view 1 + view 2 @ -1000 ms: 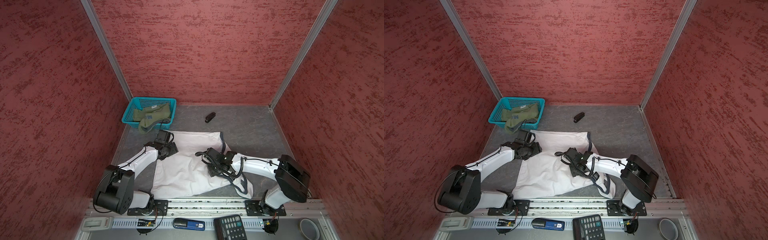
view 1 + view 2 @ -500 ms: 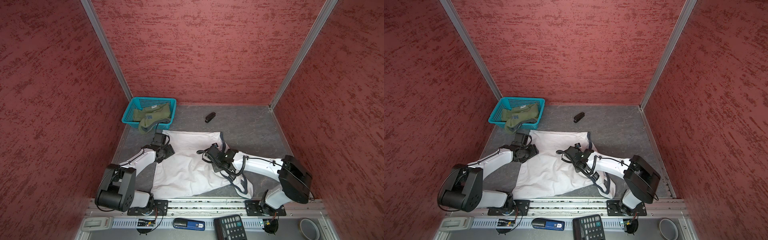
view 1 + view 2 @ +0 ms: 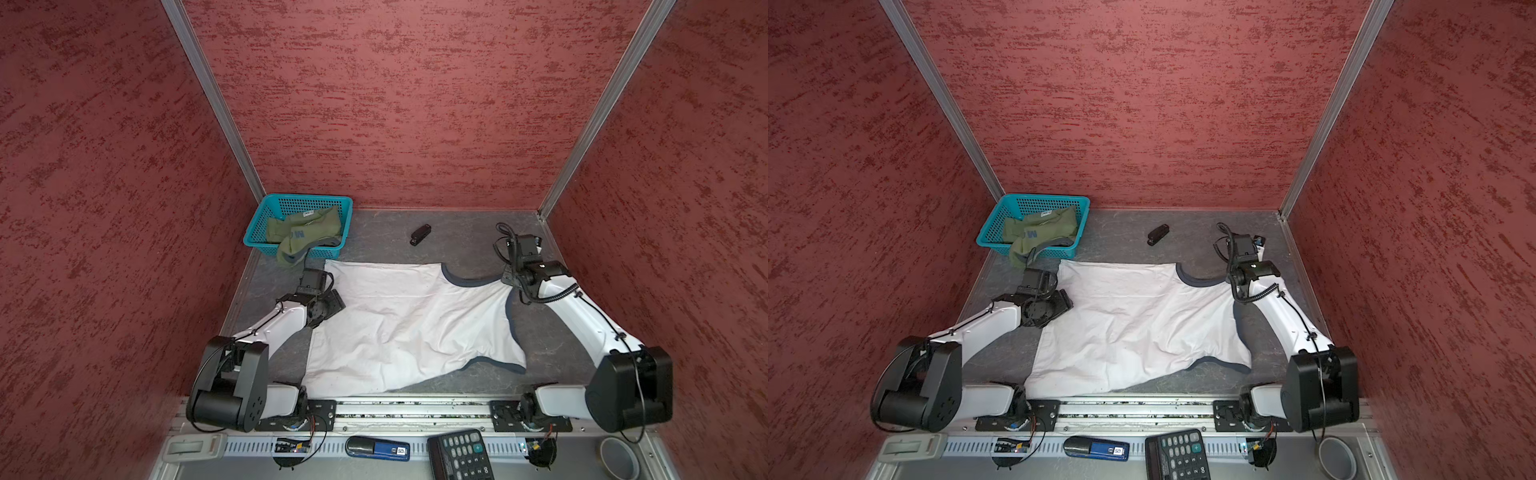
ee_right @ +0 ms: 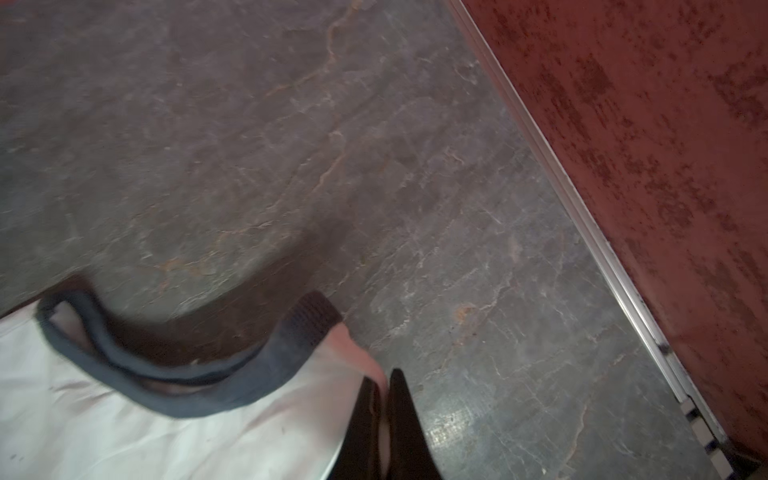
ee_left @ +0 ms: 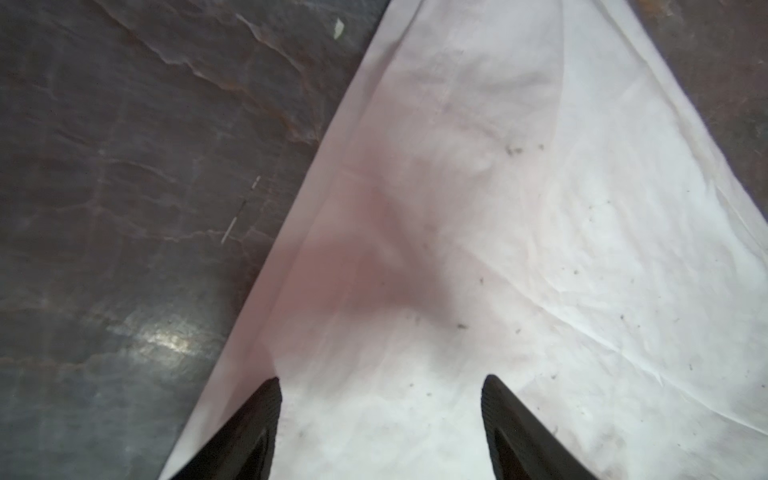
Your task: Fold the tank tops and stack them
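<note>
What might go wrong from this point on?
The right gripper is shut on just the strap edge of the white tank top; so thin a bite may slip under a pull.
The left gripper hangs open over the hem, holding nothing, so the shirt may drag and bunch.
The olive tank top droops over the basket close to that gripper and could snag.

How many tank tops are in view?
2. The white tank top lies spread on the table, strap pinched by the right gripper. The olive green tank top is bunched in the blue basket, overhanging its rim. More could hide beneath.
</note>
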Action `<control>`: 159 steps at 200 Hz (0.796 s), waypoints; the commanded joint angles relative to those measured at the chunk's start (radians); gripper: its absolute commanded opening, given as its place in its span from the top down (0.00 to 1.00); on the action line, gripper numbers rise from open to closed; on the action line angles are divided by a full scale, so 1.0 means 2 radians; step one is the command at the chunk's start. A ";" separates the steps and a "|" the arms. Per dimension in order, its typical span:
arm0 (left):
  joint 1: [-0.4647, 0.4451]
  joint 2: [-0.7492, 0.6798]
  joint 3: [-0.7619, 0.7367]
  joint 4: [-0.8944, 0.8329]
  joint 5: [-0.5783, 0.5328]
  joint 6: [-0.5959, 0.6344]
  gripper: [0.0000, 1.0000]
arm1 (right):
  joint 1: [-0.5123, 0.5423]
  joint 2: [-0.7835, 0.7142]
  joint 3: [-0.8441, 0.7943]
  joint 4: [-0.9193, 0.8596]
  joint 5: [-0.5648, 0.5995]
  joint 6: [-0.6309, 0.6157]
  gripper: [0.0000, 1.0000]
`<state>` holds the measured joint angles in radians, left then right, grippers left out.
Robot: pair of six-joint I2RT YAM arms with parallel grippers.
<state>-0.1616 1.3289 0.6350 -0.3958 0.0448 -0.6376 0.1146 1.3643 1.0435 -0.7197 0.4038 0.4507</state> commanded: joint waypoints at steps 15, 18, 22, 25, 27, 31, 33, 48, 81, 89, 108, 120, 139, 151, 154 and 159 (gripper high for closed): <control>-0.070 -0.016 0.079 -0.015 -0.022 0.030 0.23 | -0.057 0.041 -0.018 0.045 -0.034 -0.004 1.00; -0.079 -0.011 0.087 -0.016 -0.024 0.033 0.23 | -0.059 0.042 -0.018 0.050 -0.037 -0.004 1.00; -0.091 -0.002 0.098 -0.016 -0.025 0.037 0.23 | -0.062 0.057 -0.016 0.055 -0.040 -0.005 1.00; -0.100 0.004 0.106 -0.015 -0.027 0.041 0.23 | -0.064 0.063 -0.015 0.058 -0.042 -0.005 1.00; -0.105 0.009 0.112 -0.015 -0.027 0.043 0.23 | -0.064 0.067 -0.013 0.059 -0.044 -0.005 1.00; -0.115 0.019 0.122 -0.014 -0.029 0.047 0.23 | -0.065 0.076 -0.010 0.063 -0.046 -0.005 1.00; -0.119 0.025 0.126 -0.013 -0.029 0.048 0.23 | -0.066 0.080 -0.008 0.065 -0.047 -0.005 1.00; -0.140 0.073 0.162 -0.010 -0.025 0.055 0.23 | -0.069 0.110 0.006 0.077 -0.053 -0.005 1.00; -0.146 0.167 0.226 0.000 -0.023 0.063 0.24 | -0.082 0.164 0.049 0.081 -0.052 -0.003 1.00; -0.145 0.184 0.240 0.001 -0.030 0.063 0.25 | -0.088 0.174 0.058 0.080 -0.048 -0.003 1.00; -0.144 0.213 0.272 -0.016 -0.057 0.066 0.26 | -0.102 0.192 0.073 0.075 -0.034 -0.003 0.98; -0.142 0.218 0.285 -0.025 -0.072 0.064 0.26 | -0.103 0.197 0.079 0.069 -0.014 -0.006 0.79; -0.130 0.220 0.298 -0.038 -0.082 0.060 0.26 | -0.104 0.189 0.086 0.061 0.008 -0.010 0.48; -0.125 0.221 0.306 -0.048 -0.093 0.060 0.26 | -0.098 0.175 0.086 0.058 0.004 -0.012 0.39; -0.124 0.222 0.307 -0.050 -0.095 0.061 0.26 | -0.094 0.171 0.084 0.060 0.004 -0.014 0.38; -0.125 0.222 0.308 -0.051 -0.099 0.063 0.26 | -0.088 0.164 0.083 0.061 0.001 -0.016 0.35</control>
<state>-0.4294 1.7763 1.2186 -0.4534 -0.0841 -0.5259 -0.0921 1.7489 1.1904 -0.5922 0.3637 0.4259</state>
